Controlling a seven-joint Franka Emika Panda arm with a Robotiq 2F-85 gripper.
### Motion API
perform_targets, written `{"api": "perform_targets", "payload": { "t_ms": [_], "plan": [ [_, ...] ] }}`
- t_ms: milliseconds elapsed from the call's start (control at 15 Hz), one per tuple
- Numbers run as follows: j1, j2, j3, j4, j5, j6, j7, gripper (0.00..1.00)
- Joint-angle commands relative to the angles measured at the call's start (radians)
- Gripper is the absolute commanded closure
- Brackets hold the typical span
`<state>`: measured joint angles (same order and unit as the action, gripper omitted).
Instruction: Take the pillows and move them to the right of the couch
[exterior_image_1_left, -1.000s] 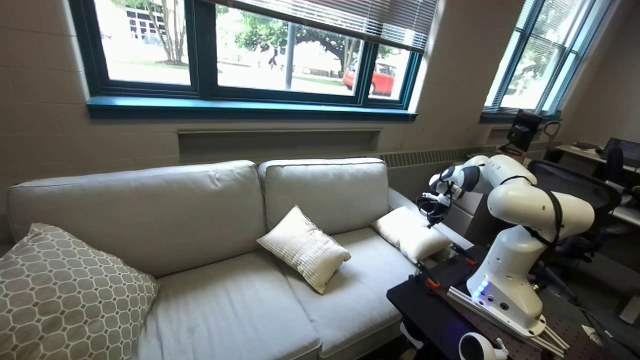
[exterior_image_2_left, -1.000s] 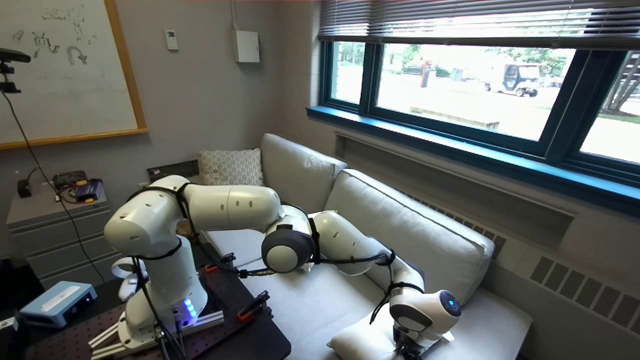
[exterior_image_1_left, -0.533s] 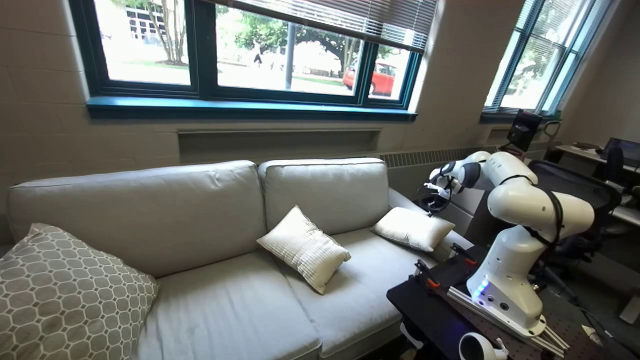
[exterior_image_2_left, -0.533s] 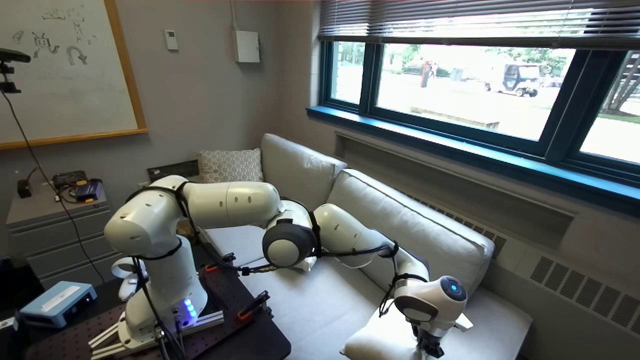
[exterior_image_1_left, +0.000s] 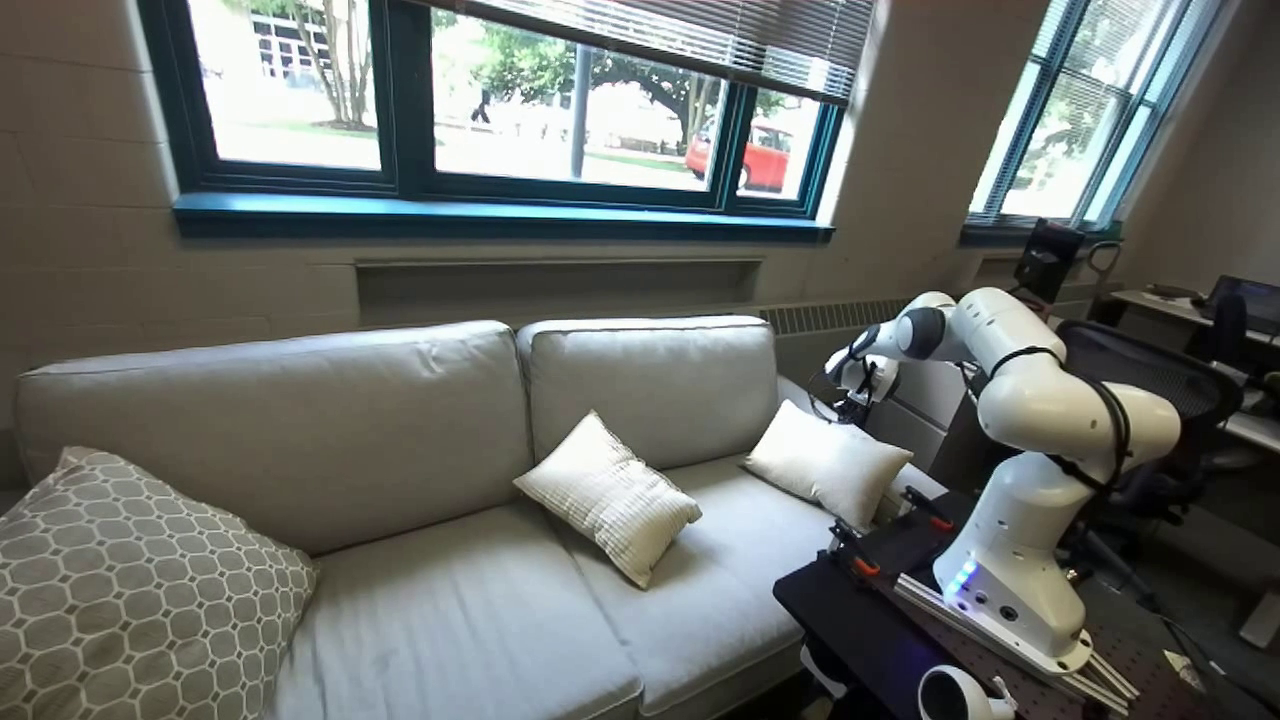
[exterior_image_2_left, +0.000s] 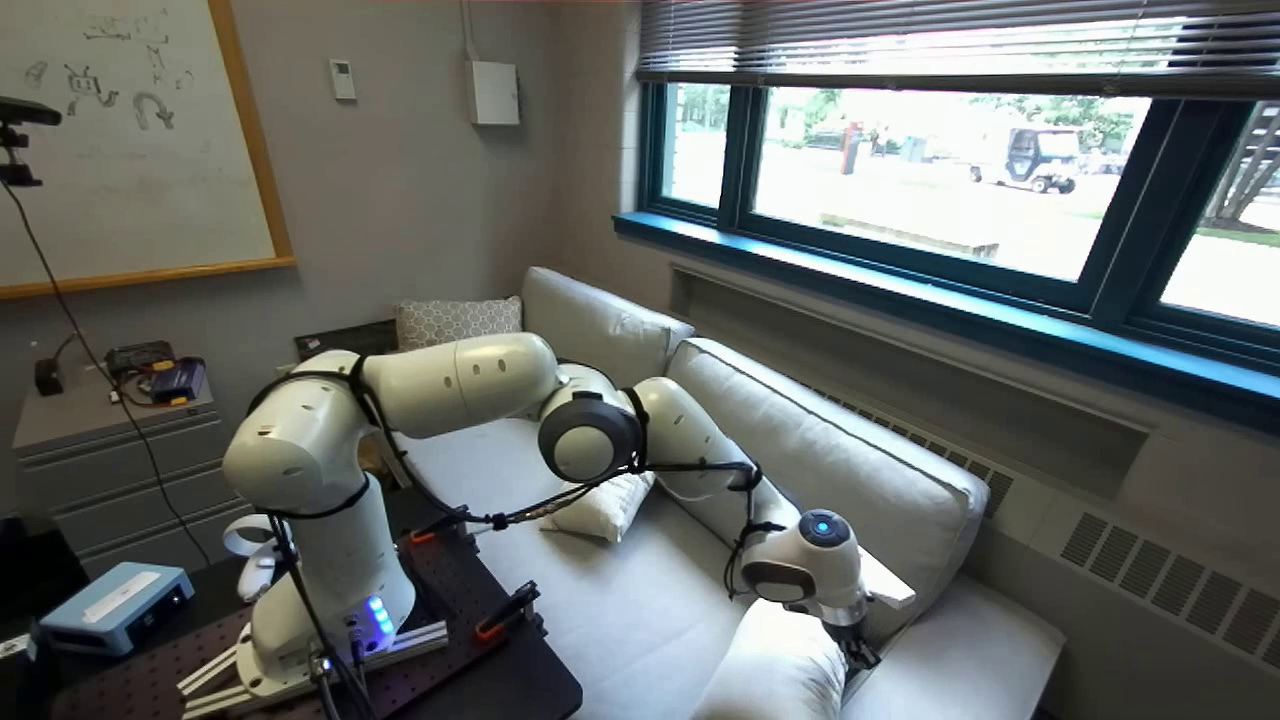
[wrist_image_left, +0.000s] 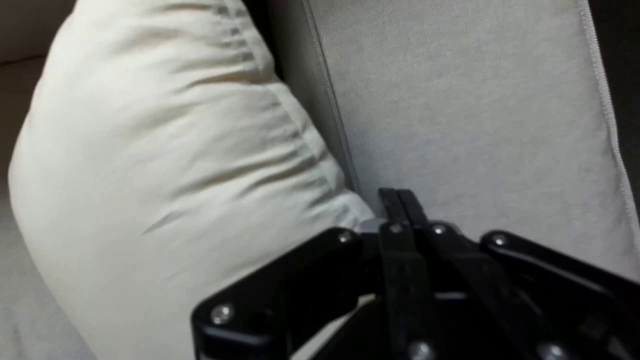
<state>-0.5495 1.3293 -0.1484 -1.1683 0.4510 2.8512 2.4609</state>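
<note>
One white pillow (exterior_image_1_left: 828, 462) leans tilted at the right end of the couch (exterior_image_1_left: 440, 610), against its arm. The other white pillow (exterior_image_1_left: 610, 500) rests near the middle, where the seat cushions meet; in an exterior view the robot arm partly covers this middle pillow (exterior_image_2_left: 605, 508). My gripper (wrist_image_left: 398, 191) is shut, its fingertips together with nothing seen between them. In the wrist view it points down beside the creased edge of the right-hand pillow (wrist_image_left: 130, 180), over pale couch fabric (wrist_image_left: 475, 100). Whether a finger touches the pillow, I cannot tell.
A larger grey patterned pillow (exterior_image_1_left: 150, 590) sits at the couch's far left end. The black robot table (exterior_image_1_left: 850, 620) stands close in front of the couch, with clamps (exterior_image_2_left: 507, 612) on its edge. The couch back (exterior_image_2_left: 820, 470) rises behind the gripper.
My gripper has risen and moved toward the couch back, staying shut. The right-hand pillow has gone from lying flatter to standing more tilted. More of the middle pillow shows in an exterior view.
</note>
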Motion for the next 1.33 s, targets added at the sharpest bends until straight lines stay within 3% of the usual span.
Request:
{"api": "perform_targets", "payload": {
  "t_ms": [0, 200, 267, 400, 667, 933, 1000, 1267],
  "plan": [
    [0.115, -0.091, -0.07, -0.231, 0.004, 0.076, 0.067, 0.99],
    [0.183, -0.115, -0.125, -0.308, -0.022, -0.01, 0.046, 0.96],
    [0.197, -0.117, -0.139, -0.314, -0.027, -0.037, 0.042, 0.71],
    [0.223, -0.136, -0.171, -0.34, -0.044, -0.078, 0.043, 0.66],
    [0.216, -0.168, -0.217, -0.359, -0.073, -0.186, 0.048, 0.36],
    [0.149, -0.171, -0.235, -0.322, -0.103, -0.358, 0.012, 0.05],
    [0.126, -0.167, -0.227, -0.303, -0.119, -0.414, -0.019, 0.0],
    [0.043, -0.121, -0.184, -0.193, -0.165, -0.569, -0.192, 0.0]
  ]
}}
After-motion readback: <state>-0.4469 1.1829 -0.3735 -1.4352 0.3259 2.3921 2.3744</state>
